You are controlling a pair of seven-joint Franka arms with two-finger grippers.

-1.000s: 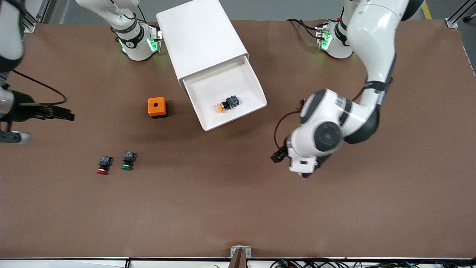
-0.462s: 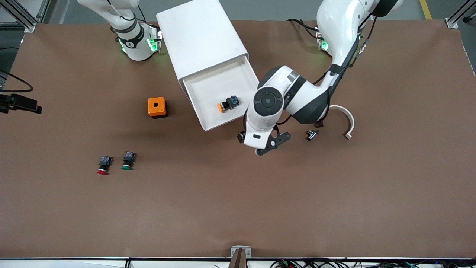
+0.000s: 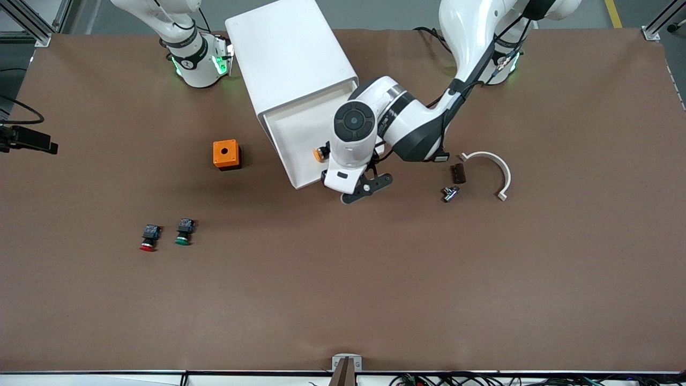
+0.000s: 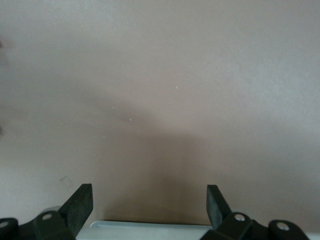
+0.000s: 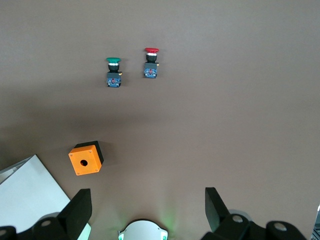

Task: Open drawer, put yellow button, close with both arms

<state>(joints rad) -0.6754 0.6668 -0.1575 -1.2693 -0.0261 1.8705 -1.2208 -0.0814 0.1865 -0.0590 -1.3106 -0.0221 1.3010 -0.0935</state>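
Observation:
The drawer [image 3: 297,126] stands pulled out of the front of the white cabinet [image 3: 289,53]. The yellow button [image 3: 320,153] lies inside it, its orange cap showing beside the left arm's wrist and its body hidden. My left gripper [image 3: 360,188] hangs over the drawer's front wall, open and empty. In the left wrist view the left gripper [image 4: 148,202] has that white front edge [image 4: 150,230] between its fingers. My right gripper [image 5: 147,200] is open, empty and high over the right arm's end of the table.
An orange box [image 3: 226,154] sits beside the drawer. A red-capped button [image 3: 148,238] and a green-capped button [image 3: 184,232] lie nearer the camera. A white curved piece [image 3: 506,170], a dark block [image 3: 457,173] and a small metal part [image 3: 449,193] lie toward the left arm's end.
The left arm has swung from its end of the table to the drawer's front edge. The right arm has pulled back to the front view's edge. Both grippers stayed open.

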